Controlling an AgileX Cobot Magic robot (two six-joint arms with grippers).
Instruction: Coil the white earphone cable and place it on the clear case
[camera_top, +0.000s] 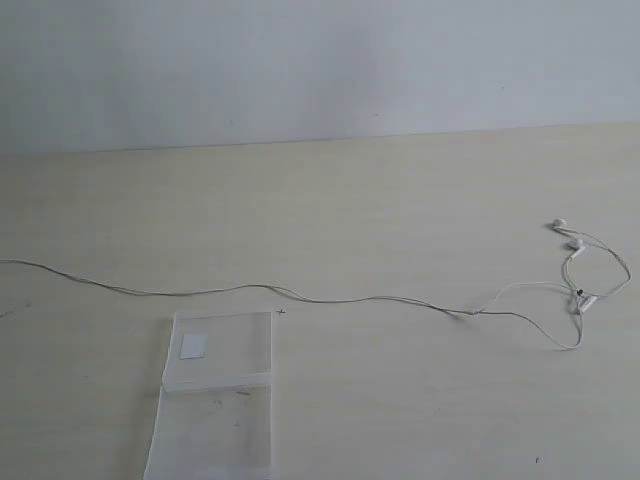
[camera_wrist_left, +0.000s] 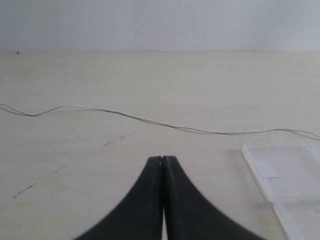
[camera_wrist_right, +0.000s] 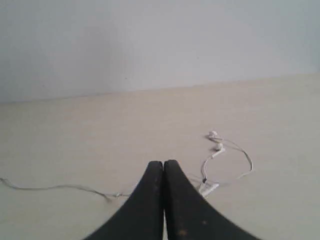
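I am hovering over the table (camera_top: 400, 190), nothing coiled.
The clear case (camera_top: 215, 385) is lying just beside the stretched white earphone cable (camera_top: 350, 299); my left gripper (camera_wrist_left: 163, 159) and right gripper (camera_wrist_right: 163, 162) are pressing together, empty. I am risking pinching past the thin wire, or dragging it against the case.

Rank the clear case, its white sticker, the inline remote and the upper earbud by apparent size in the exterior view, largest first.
1. clear case, largest by far, though the frame's bottom edge cuts it off
2. white sticker
3. inline remote and upper earbud: both tiny, too alike to rank
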